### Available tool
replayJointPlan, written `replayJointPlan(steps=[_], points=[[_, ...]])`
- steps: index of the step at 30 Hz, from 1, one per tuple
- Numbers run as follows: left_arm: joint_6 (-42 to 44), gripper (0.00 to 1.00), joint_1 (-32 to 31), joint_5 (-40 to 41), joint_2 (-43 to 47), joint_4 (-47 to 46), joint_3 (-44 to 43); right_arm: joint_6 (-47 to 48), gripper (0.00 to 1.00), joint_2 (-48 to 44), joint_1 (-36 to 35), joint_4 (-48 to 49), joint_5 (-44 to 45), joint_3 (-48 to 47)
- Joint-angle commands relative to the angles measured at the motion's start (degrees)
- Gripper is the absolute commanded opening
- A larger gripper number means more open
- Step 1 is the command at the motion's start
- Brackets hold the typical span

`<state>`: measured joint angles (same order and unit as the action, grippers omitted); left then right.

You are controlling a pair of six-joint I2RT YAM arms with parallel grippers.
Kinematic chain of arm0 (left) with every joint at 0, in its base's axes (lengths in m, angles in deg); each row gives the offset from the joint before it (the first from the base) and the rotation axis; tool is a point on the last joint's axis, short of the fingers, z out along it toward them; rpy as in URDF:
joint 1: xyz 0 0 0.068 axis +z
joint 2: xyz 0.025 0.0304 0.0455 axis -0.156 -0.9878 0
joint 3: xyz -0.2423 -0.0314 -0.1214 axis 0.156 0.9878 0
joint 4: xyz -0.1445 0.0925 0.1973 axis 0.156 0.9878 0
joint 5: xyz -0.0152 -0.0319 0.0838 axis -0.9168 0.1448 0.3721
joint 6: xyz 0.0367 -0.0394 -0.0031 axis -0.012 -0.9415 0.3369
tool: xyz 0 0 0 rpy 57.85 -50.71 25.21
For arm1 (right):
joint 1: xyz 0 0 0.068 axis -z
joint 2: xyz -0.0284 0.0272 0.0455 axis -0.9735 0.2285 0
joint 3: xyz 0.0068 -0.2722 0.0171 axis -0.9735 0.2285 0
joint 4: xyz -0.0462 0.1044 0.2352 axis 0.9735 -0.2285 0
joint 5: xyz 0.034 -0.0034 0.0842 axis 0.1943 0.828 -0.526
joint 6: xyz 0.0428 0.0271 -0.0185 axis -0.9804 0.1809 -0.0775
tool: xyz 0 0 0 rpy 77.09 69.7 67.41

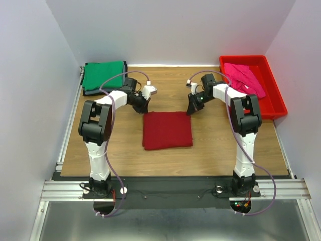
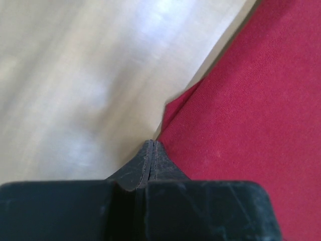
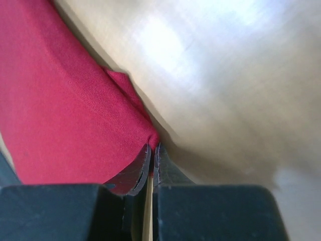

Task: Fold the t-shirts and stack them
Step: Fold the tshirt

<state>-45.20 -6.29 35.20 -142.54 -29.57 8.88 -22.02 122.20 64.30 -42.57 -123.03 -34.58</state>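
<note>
The maroon t-shirt (image 1: 167,129) is seen folded into a near-square and laid flat on the wooden table (image 1: 215,150), at the centre of the top view. Both arms are bent inward over its far edge.

The left gripper (image 1: 142,109) is set at the upper left corner of the maroon t-shirt, and the right gripper (image 1: 191,111) at the upper right corner. In the left wrist view the left gripper (image 2: 152,145) is shown with its jaws pressed fully together. The corner of the maroon t-shirt (image 2: 251,125) is met right at the tips, with bare table (image 2: 75,90) filling the left of that frame. Whether any cloth is nipped between the tips cannot be told.

In the right wrist view the right gripper (image 3: 152,148) is closed down to a hairline slit. The maroon t-shirt (image 3: 65,110) is draped against the left finger and drawn up to the very tips. Here too a real pinch on the cloth cannot be confirmed.

A folded green t-shirt (image 1: 104,75) is placed at the upper left of the table, and a strip of dark grey cloth (image 1: 125,66) is visible under its right edge. At the upper right, a pink t-shirt (image 1: 244,79) is left crumpled in a red tray (image 1: 275,103).
</note>
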Motion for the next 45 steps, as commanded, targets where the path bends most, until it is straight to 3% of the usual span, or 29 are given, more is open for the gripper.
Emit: replayJointPlan(steps=[1,3,4,5,6,7,8,11,13,14,15,16,18,19,20,23,28,32,36,41,45], points=[[-0.4,0.0,1.56,1.61,-1.65,0.01,-4.73,-0.49,0.0,3.72,1.5,3.87,5.91,-6.73],[-1.1,0.0,1.91,1.96,-2.44,0.1,-6.84,-1.55,0.01,5.13,1.42,3.78,5.83,-8.67],[-1.54,0.0,2.08,1.79,-2.44,0.1,-7.54,-2.16,0.06,5.31,1.42,3.78,5.65,-10.16],[-1.9,0.09,2.34,1.53,-2.18,0.45,-8.24,-2.77,0.17,5.23,1.5,3.61,5.74,-10.61],[-2.42,0.3,3.13,0.22,-1.05,0.8,-9.38,-3.74,0.29,3.75,1.42,3.69,5.92,-10.79],[-3.04,0.39,3.66,-0.66,0.09,0.63,-9.39,-4.36,0.47,2.6,1.42,3.69,6.61,-10.88],[-4.87,0.54,4.97,-2.67,2.8,-0.07,-9.48,-5.32,0.51,1.28,1.59,3.78,6.79,-11.22],[-8.92,0.56,6.39,-6.63,7.3,-1.56,-9.39,-10.15,0.62,-4.25,2.21,4.21,5.57,-12.8],[-14.45,0.59,6.74,-10.94,11.08,-3.23,-8.17,-13.32,0.96,-6.29,2.38,4.83,2.68,-13.51],[-17.43,0.65,6.74,-12.35,12.22,-6.81,-7.12,-14.63,1.0,-7.07,2.3,5.53,0.66,-13.86],[-24.5,0.92,6.74,-16.45,14.06,-9.28,-4.15,-18.04,1.0,-7.08,2.3,5.8,-4.32,-14.82],[-28.58,0.96,6.65,-19.1,14.69,-16.09,-2.12,-20.25,1.0,-6.38,2.3,6.58,-6.63,-15.27],[-41.56,0.97,6.22,-23.06,16.27,-27.0,6.72,-28.56,1.0,-5.68,2.12,9.3,-11.72,-13.53],[-53.02,0.97,6.04,-24.48,16.45,-32.71,10.09,-31.67,1.0,-5.59,1.6,11.49,-16.71,-11.86],[-57.66,0.97,5.08,-26.49,16.28,-44.69,16.12,-34.39,1.0,-5.93,1.16,17.0,-18.41,-9.49],[-70.05,0.97,2.8,-27.12,14.09,-60.91,23.45,-41.34,1.0,-6.46,-1.3,24.58,-20.27,-1.84],[-79.15,0.97,1.38,-26.25,7.76,-74.93,26.11,-43.65,1.0,-3.4,-2.54,29.96,-21.68,4.67],[-81.88,0.97,2.34,-25.46,1.26,-78.2,24.8,-41.63,1.0,0.11,-2.36,30.41,-20.72,6.0],[-81.19,0.97,5.15,-22.66,-2.53,-74.98,23.48,-39.35,1.0,3.55,-1.4,30.32,-19.14,6.17],[-72.32,0.98,7.79,-21.32,-0.96,-62.67,20.93,-39.17,1.0,4.7,0.71,30.06,-18.69,4.86],[-70.9,0.97,7.27,-27.28,5.87,-62.3,21.54,-42.93,1.0,-4.49,0.54,30.15,-20.97,4.5]])
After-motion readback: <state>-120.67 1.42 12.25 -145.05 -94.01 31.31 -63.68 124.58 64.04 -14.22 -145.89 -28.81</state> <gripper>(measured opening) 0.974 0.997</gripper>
